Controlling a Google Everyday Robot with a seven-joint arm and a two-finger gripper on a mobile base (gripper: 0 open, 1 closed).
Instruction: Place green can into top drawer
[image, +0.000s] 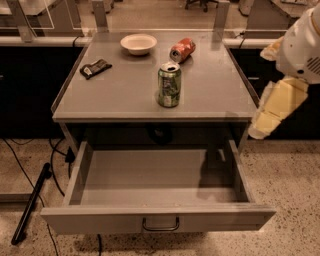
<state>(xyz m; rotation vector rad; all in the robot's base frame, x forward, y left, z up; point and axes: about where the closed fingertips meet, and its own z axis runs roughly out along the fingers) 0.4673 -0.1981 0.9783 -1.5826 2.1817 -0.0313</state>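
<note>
The small green aluminium soda can (169, 85) is standing upright near the middle of the grey metal table top (110, 100), a little toward the front edge, with nothing touching it; the wide shallow grey top drawer (160, 221) is sitting pulled out below it, its bare floor showing. The robot's pale gripper (264, 120) is hanging off the table's right side, beside the front corner and well apart from the can; it is open, and it is holding nothing.

I am judging that the reach for the can is the step in hand; the grasp is not yet made. The next move is calling for the arm to come in over the right edge and take the can by its sides.

The way in from the right is looking open; a crushed red can (182, 49) lying on its side and a round white bowl (138, 43) are sitting behind the green one, and a dark flat packet (95, 68) is lying well off to the left. The drawer is offering wide room for lowering, with its side walls and the table's front lip as the edges to mind.
</note>
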